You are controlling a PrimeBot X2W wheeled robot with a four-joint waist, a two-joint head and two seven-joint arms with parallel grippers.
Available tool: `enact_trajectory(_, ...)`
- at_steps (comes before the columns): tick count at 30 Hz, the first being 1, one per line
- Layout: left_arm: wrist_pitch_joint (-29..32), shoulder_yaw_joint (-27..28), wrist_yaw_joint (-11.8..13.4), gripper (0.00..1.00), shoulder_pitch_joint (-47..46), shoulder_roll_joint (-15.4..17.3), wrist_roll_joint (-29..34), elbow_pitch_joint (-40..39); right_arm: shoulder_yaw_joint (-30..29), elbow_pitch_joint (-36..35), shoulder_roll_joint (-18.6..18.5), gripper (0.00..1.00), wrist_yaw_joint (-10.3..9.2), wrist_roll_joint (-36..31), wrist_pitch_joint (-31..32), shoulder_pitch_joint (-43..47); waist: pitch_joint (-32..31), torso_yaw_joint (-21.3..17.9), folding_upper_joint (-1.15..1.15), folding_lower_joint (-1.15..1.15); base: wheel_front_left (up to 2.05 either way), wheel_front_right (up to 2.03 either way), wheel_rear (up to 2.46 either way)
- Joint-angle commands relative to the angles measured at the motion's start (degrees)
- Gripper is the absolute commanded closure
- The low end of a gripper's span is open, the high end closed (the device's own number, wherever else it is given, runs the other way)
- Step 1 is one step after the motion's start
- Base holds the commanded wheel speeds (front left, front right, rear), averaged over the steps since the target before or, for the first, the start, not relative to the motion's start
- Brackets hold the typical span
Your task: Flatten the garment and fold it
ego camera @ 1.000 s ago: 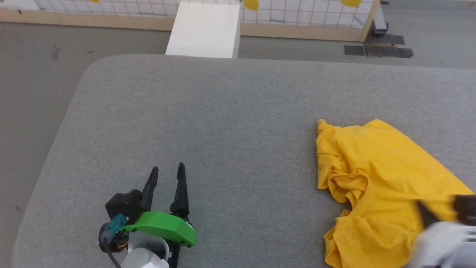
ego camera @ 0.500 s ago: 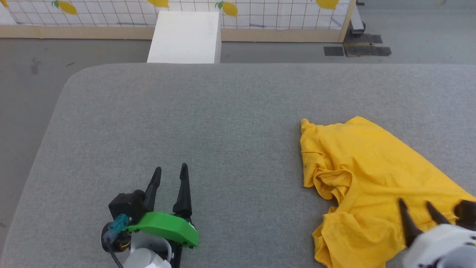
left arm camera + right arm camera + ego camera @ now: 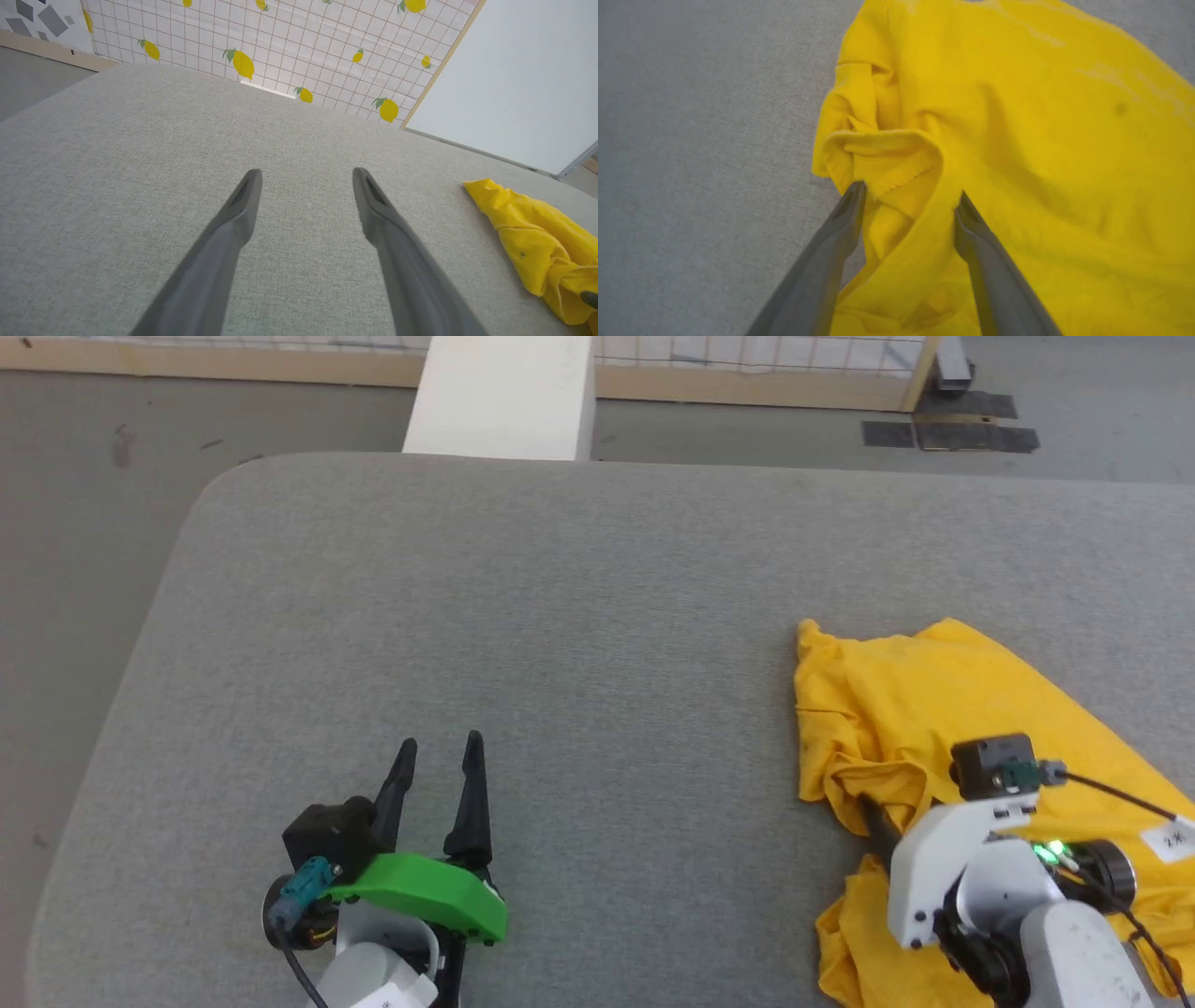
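Note:
The garment [image 3: 934, 700] is a bright yellow T-shirt lying rumpled at the right of the grey table; its print is hidden. In the right wrist view, my right gripper [image 3: 909, 193] is open and low over the garment [image 3: 1017, 116]. Its fingertips stand either side of a bunched hem fold near the shirt's left edge. In the head view, one dark finger [image 3: 873, 817] of it shows over that fold. My left gripper [image 3: 440, 744] stands open over bare table at the lower left, far from the shirt. The left wrist view shows the left gripper [image 3: 307, 172] with nothing between its fingers and the garment [image 3: 537, 233] off to its right.
The grey padded table [image 3: 560, 616] has rounded corners, with grey floor around it. A white block [image 3: 504, 397] stands past the far edge. Beyond it is a wood-framed lemon-print screen [image 3: 280, 37], and dark mats [image 3: 952, 429] lie on the floor at the far right.
The head camera has shifted. My right gripper has come up from the lower right corner and leftward onto the shirt's rumpled left part. The left gripper holds about the same place.

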Motion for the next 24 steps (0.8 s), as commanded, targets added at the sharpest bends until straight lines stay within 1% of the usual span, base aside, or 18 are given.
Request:
enact_trajectory(1,-0.2,0.0,-0.2,0.00,-1.0,-0.3,0.4,0.2,0.7,0.1,0.0,1.00,-0.08,-0.3,0.2,-1.9,0.2,1.2,0.00,0.00,0.00,0.00,0.00)
enact_trajectory(3,-0.2,0.0,-0.2,0.00,-1.0,-0.3,0.2,0.4,2.9,-0.5,0.0,1.00,-0.08,0.7,-0.7,-3.5,0.1,1.7,0.00,0.00,0.00,0.00,0.00)
enact_trajectory(6,-0.2,0.4,-0.1,0.00,-0.9,-0.4,0.1,0.5,9.4,-1.8,0.0,1.00,-0.08,2.1,-2.6,-6.1,-0.3,2.1,0.00,0.00,0.00,0.00,0.00)
enact_trajectory(8,-0.2,0.5,0.0,0.00,-0.8,-0.3,0.1,0.6,15.4,-2.5,0.0,1.00,-0.08,2.6,-4.0,-7.9,-0.7,2.3,0.00,0.00,0.00,0.00,0.00)
enact_trajectory(11,-0.2,0.8,0.0,0.00,-0.8,-0.4,0.1,0.5,25.9,-2.6,0.0,1.00,-0.08,4.8,-5.0,-9.8,-1.3,2.9,0.00,0.00,0.00,0.00,0.00)
enact_trajectory(14,-0.2,1.0,0.0,0.00,-0.8,-0.5,0.1,0.4,35.0,-1.2,0.0,1.00,-0.08,6.6,-3.3,-10.1,-1.6,3.7,0.00,0.00,0.00,0.00,0.00)
enact_trajectory(16,-0.2,1.0,-0.1,0.00,-0.7,-0.5,0.2,0.3,38.7,1.0,0.0,1.00,-0.08,7.8,-1.2,-9.7,-1.7,4.1,0.00,0.00,0.00,0.00,0.00)
enact_trajectory(17,-0.2,1.0,-0.1,0.00,-0.6,-0.6,0.2,0.2,39.5,2.0,0.0,1.00,-0.08,8.0,-0.1,-9.5,-1.7,4.2,0.00,0.00,0.00,0.00,0.00)
enact_trajectory(18,-0.2,1.1,-0.1,0.00,-0.5,-0.6,0.2,0.2,40.1,2.8,0.0,0.65,-0.08,8.3,0.6,-9.2,-1.7,4.3,0.00,0.00,0.00,0.00,0.00)
enact_trajectory(19,-0.2,1.2,-0.1,0.00,-0.4,-0.6,0.2,0.1,40.1,3.3,0.0,0.25,-0.08,8.6,1.0,-8.9,-1.8,4.3,0.00,0.00,0.00,0.00,0.00)
enact_trajectory(20,-0.2,1.2,-0.1,0.00,-0.2,-0.6,0.2,0.1,39.7,3.3,-0.1,0.00,-0.08,9.1,1.3,-8.3,-1.9,4.2,0.00,0.00,0.00,0.00,0.00)
enact_trajectory(23,-0.2,1.7,0.1,0.00,0.4,-0.6,0.3,-0.1,36.3,1.4,-1.0,0.00,-0.08,9.7,-0.3,-6.6,-2.3,3.6,0.00,0.00,0.00,0.00,0.00)
enact_trajectory(24,-0.2,1.7,0.1,0.00,0.6,-0.6,0.4,-0.2,33.8,0.0,-1.2,0.00,-0.08,9.9,-1.5,-5.4,-2.5,3.2,0.00,0.00,0.00,0.00,0.00)
